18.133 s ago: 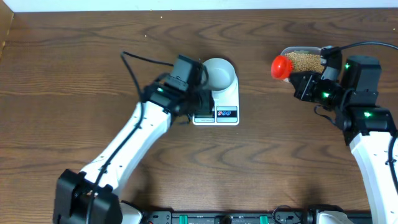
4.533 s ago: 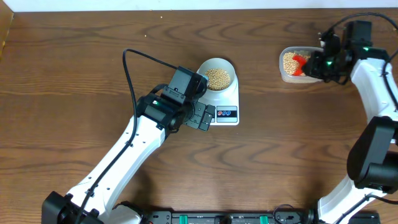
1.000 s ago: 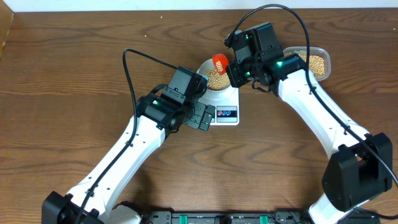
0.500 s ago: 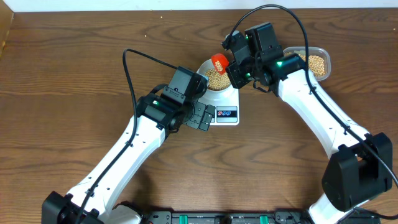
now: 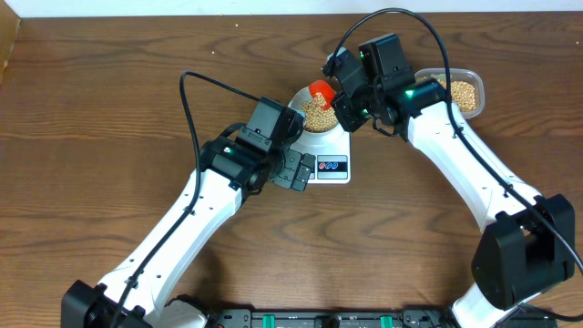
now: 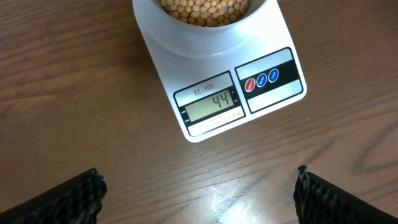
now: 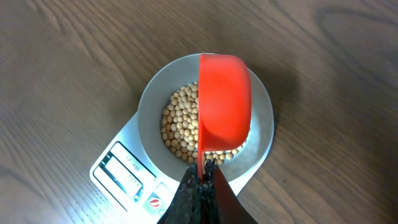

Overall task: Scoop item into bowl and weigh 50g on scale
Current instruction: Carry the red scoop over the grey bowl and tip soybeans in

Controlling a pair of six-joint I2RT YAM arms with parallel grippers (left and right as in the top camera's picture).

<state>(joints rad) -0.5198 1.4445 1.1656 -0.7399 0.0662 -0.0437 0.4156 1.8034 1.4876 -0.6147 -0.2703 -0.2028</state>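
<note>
Table [image 5: 109, 91] of dark brown wood grain, a pale strip [image 5: 182, 5] along its far edge.

Overhead view:
- White scale [image 5: 332, 146] mid-table, front edge towards the arms.
- Pale bowl [image 5: 301, 95] standing on the scale, holding tan beans [image 5: 315, 115].
- Red scoop [image 5: 320, 89] over the bowl's far rim.
- Clear tub [image 5: 475, 94] of more beans to the right, well apart from the scale and partly hidden by the right arm.
- Left gripper [image 5: 296, 173] just beside the scale's front left corner.
- Right gripper [image 5: 335, 94] above the bowl's right side.
- Black cable [image 5: 187, 100] looping over the left arm.

Left wrist view:
- Scale label reads "SF-400".
- Grey display [image 6: 211, 101] reads "44".
- One red and two blue buttons [image 6: 261, 79] on a black band.
- Fingers [image 6: 74, 199] spread wide at the bottom corners, holding nothing, with bare wood between them.

Right wrist view:
- Scoop tipped on its side over the beans, its outer shell towards the camera.
- Fingers clamped together on the scoop's thin handle.
- Writing on the scale too blurred to read.
</note>
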